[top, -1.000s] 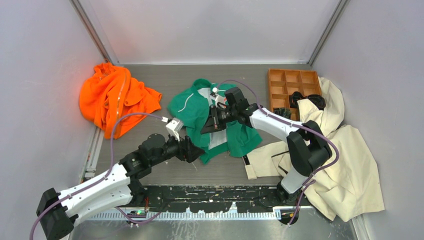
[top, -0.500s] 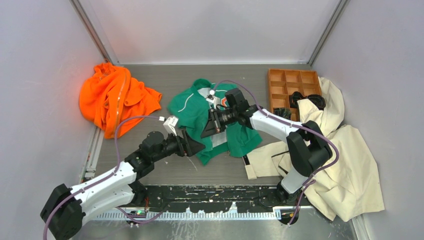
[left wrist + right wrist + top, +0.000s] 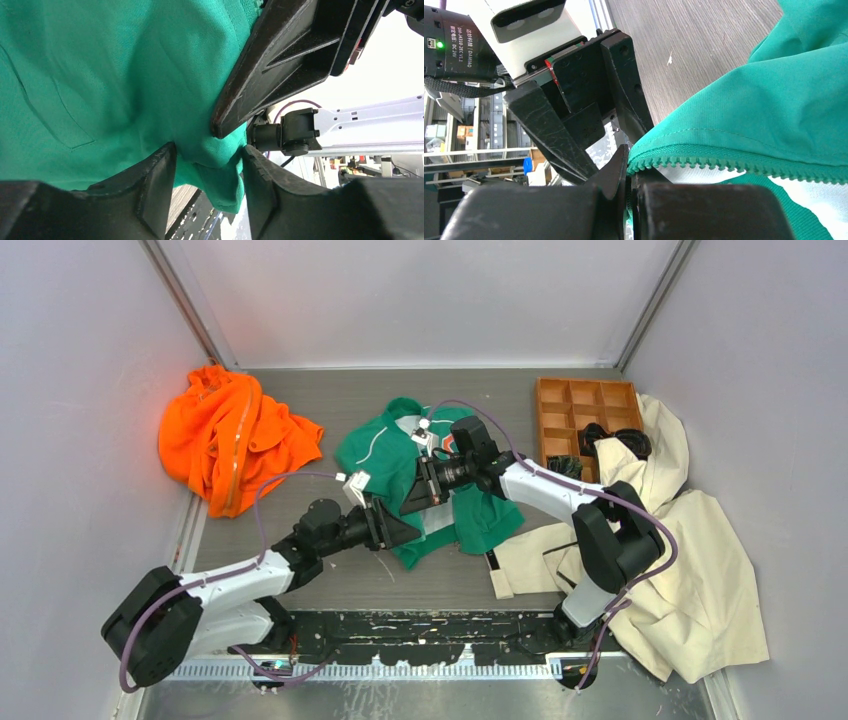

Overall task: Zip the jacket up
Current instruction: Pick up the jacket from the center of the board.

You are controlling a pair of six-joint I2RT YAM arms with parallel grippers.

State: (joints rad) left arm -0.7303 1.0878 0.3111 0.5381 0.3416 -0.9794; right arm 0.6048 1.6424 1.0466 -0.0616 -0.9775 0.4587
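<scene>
Grey table (image 3: 300,400): wood-grain top with pale walls round it; both arms reach in from the near edge.
Coat (image 3: 700,570): cream, heaped at the right side, spilling toward the near edge.
Orange garment (image 3: 225,440): crumpled at the far left, well apart from the jacket.
Jacket (image 3: 385,455): green, lying rumpled at mid-table between the orange garment and the tray. The front is open, showing pale lining, and a thin white line curves over one shoulder. A scrap of orange patch shows just beside the right arm. The near hem is lifted between the two grippers.
Tray (image 3: 585,400): brown wood, split into compartments, at the far right, its near end under the coat.
Left gripper (image 3: 207,155): fingers closed part-way, with a bunched fold of green hem filling the gap and touching both of them.
Right gripper (image 3: 629,160): fingers almost together, nipping the jacket's front edge where the zip begins; its tip is just above the left gripper's fold.
Zip teeth (image 3: 724,162): green, running in a row along the stitched edge, with white lining (image 3: 804,195) below them.
</scene>
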